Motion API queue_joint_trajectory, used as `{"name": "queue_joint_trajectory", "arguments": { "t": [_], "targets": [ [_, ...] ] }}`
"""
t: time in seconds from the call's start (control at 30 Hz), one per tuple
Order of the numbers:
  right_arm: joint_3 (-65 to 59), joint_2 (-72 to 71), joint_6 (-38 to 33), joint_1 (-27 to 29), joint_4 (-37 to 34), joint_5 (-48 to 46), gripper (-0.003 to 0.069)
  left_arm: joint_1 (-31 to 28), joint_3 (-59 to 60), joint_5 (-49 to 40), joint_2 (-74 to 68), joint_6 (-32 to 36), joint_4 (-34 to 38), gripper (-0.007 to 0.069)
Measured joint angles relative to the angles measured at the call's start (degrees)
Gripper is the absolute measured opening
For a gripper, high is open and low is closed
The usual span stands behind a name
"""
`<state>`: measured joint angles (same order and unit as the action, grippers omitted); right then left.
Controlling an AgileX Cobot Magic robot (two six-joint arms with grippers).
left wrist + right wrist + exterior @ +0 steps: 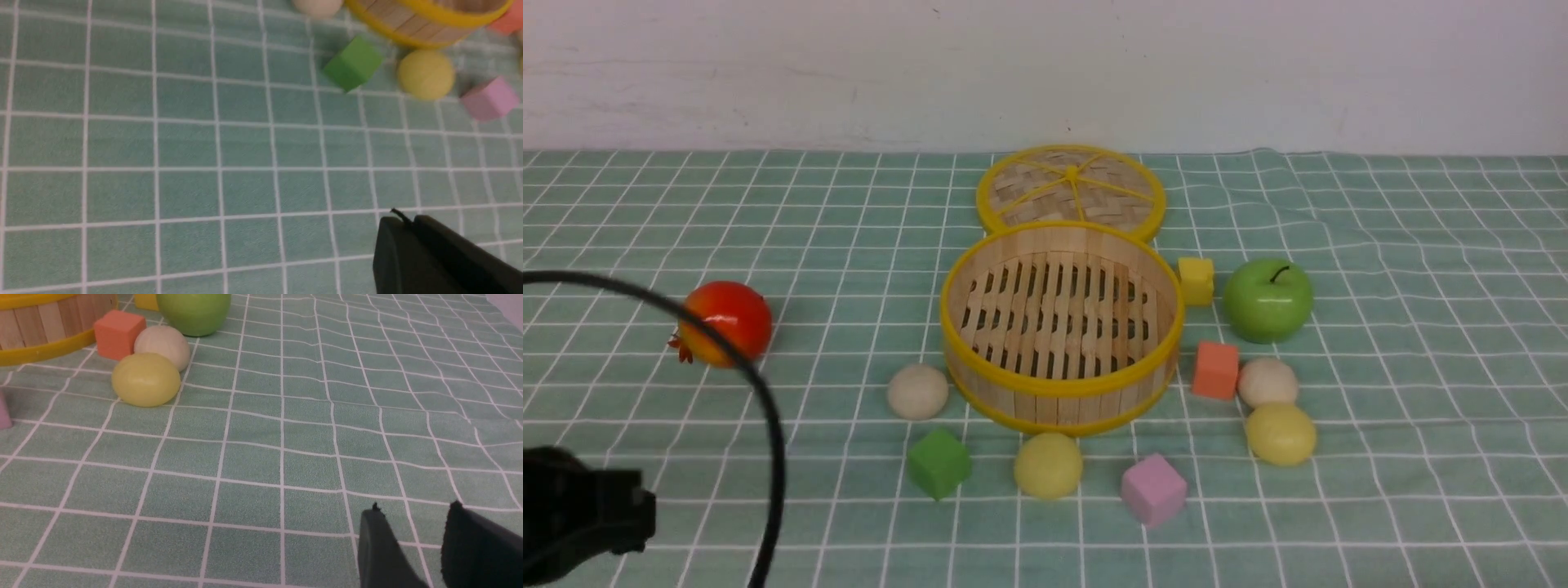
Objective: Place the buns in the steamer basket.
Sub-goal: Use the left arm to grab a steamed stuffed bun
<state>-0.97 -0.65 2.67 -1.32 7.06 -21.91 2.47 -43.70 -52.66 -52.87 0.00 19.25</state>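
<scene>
Desk point(1421, 490), green checked cloth: wide bare stretches to far left and far right. Steamer basket point(1062, 392) at centre, slatted floor bare. All buns lie outside it: left cream bun point(917, 391), front yellow bun point(1048, 465) near its wall; right cream bun point(1267, 381) and right yellow bun point(1281, 433) close together. Left claw point(410, 223) fingers together, gripping nothing. Right claw point(413, 510) fingers apart over bare cloth.

My cloth-covered worktop point(1421, 490) carries the steamer basket point(1062, 404) mid-way, its lid point(1070, 184) just behind. Around it I see a cream bun point(917, 392), a yellow bun point(1048, 465), a second cream bun point(1267, 381) beside a second yellow bun point(1281, 434), a green cube point(939, 463), pink cube point(1153, 488), orange cube point(1216, 369), yellow cube point(1196, 280), a green apple point(1267, 300) and a red fruit point(727, 322).
</scene>
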Motion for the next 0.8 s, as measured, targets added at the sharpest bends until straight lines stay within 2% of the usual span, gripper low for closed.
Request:
{"name": "queue_joint_trajectory", "arguments": {
  "t": [0.07,0.1,0.2,0.23,0.3,0.4,0.6,0.8],
  "targets": [
    [0.00,0.00,0.00,0.00,0.00,0.00,0.0240,0.00,-1.78,-0.12,-4.39,0.89,0.80,0.0027],
    [0.00,0.00,0.00,0.00,0.00,0.00,0.0240,0.33,-5.08,-0.24,-11.59,4.15,3.87,0.0027],
    [0.00,0.00,0.00,0.00,0.00,0.00,0.0240,4.34,-11.04,0.21,-20.52,11.42,8.65,0.0011],
    [0.00,0.00,0.00,0.00,0.00,0.00,0.0240,4.78,-11.49,0.22,-21.07,11.42,8.65,0.0011],
    [0.00,0.00,0.00,0.00,0.00,0.00,0.0240,10.92,-18.23,0.17,-27.45,14.14,7.44,-0.0013],
    [0.00,0.00,0.00,0.00,0.00,0.00,0.0240,15.59,-25.31,-2.04,-34.56,14.98,3.29,-0.0013],
    [0.00,0.00,0.00,0.00,0.06,0.00,0.0240,15.89,-38.60,-7.08,-48.46,16.18,-3.92,-0.0013],
    [0.00,0.00,0.00,0.00,0.01,0.00,0.0240,14.14,-49.46,-10.03,-59.90,18.37,-5.44,-0.0013]
  ]
}}
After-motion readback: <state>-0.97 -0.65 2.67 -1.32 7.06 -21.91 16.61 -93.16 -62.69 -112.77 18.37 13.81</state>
